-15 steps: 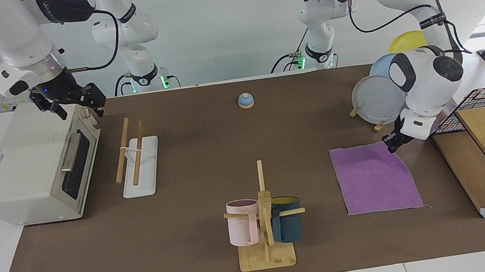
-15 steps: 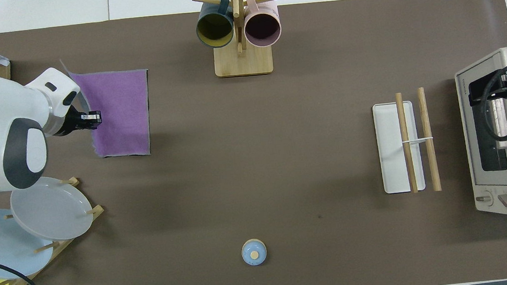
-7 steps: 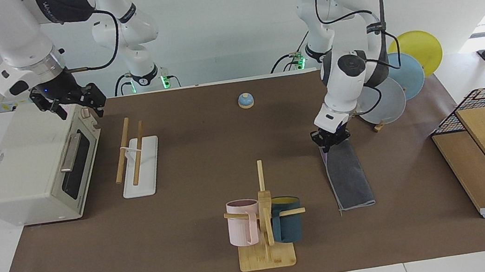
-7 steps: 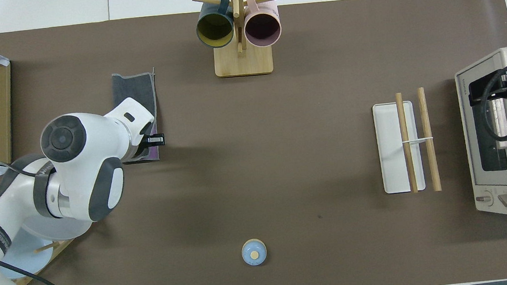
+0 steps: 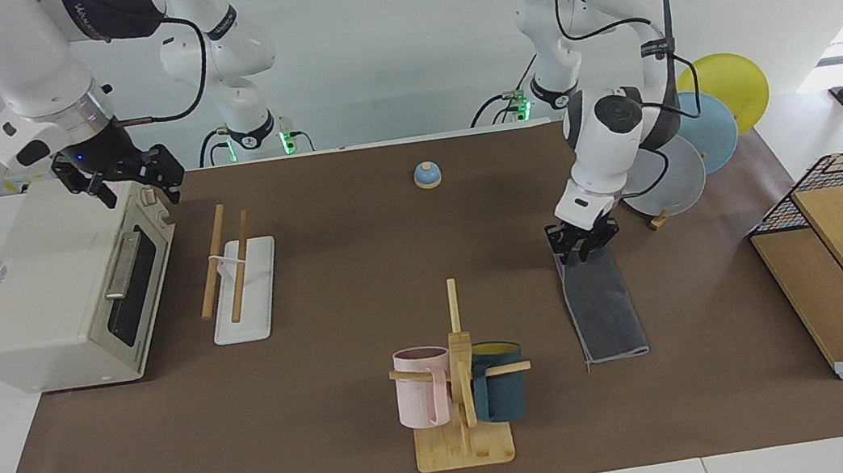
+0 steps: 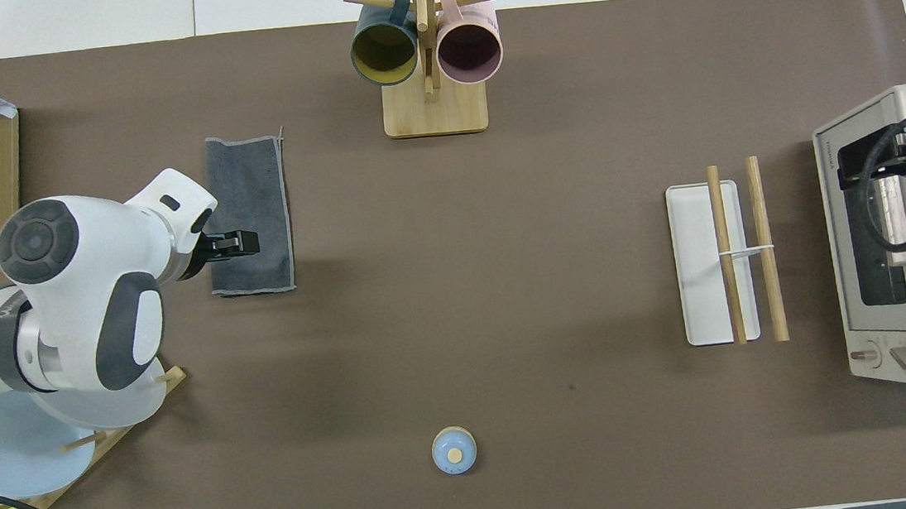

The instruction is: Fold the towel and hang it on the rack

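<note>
One fold shows in the towel [image 5: 603, 302]: it lies flat on the brown table cover [image 5: 330, 281] as a narrow strip, dark grey face up. Its long axis runs from the robots' side toward the table's edge, so one short end points at the arms.

That near end sits right under the left gripper [image 5: 582, 246], and the rest of the strip stretches away from the jaws, toward the table edge. The jaws stand parted just above the cloth and, as far as the facing view shows, hold nothing. In the overhead view the left gripper [image 6: 240, 243] covers the strip's side toward the left arm's end, partway along its length.

By my reading, the next move turns on this: the strip lies directly below the left jaws, while the rack [image 5: 237, 273] stands well apart, toward the right arm's end. Its two wooden rods run roughly parallel to the towel's long axis.

Waiting over the toaster oven [image 5: 62, 288], the right gripper [image 5: 125, 182] is far from the cloth; its jaws stand wide open. Clearly the left arm is the nearer one.
</note>
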